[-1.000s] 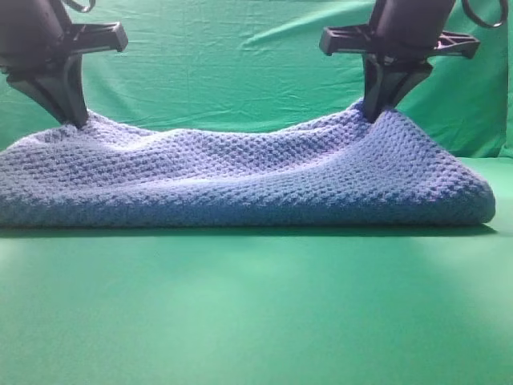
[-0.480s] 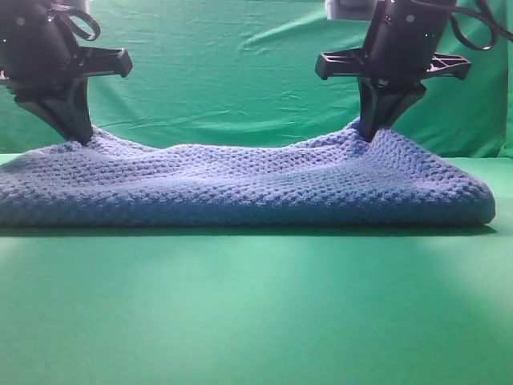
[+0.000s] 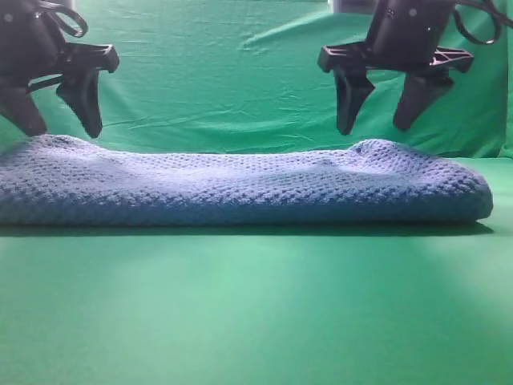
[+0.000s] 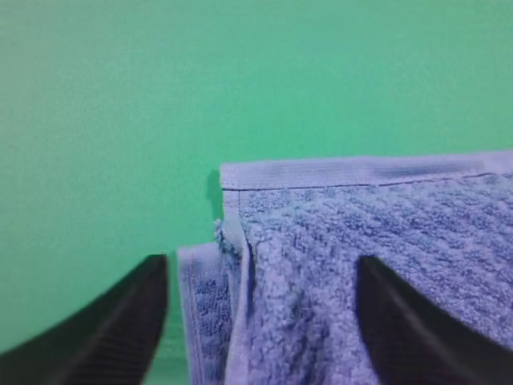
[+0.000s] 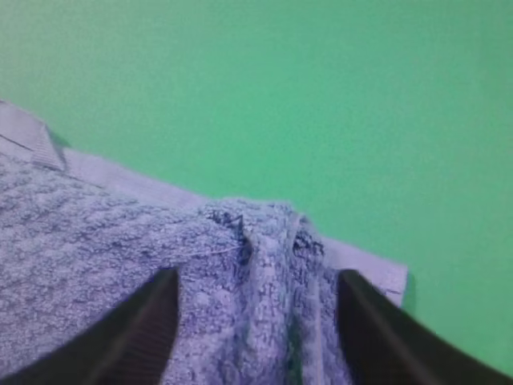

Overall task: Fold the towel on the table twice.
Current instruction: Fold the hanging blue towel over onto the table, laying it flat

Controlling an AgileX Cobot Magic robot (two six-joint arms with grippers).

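Note:
The blue-grey waffle towel [image 3: 240,188] lies folded over itself on the green table [image 3: 256,305], its fold along the near edge. My left gripper [image 3: 56,128] is open just above the towel's far left corner, holding nothing. My right gripper [image 3: 375,124] is open above the far right corner, empty. In the left wrist view the towel's stacked corner layers [image 4: 321,257] lie between the spread fingers [image 4: 120,321]. In the right wrist view the bunched corner [image 5: 256,241] lies between the spread fingers [image 5: 377,337].
A wrinkled upright green backdrop [image 3: 224,72] hangs behind the table. The green table surface extends in front of the towel and past its right end [image 3: 501,172].
Both grippers were shut on the towel's far corners and holding them raised. They have opened and lifted, and the corners have dropped in bunched humps onto the folded towel.

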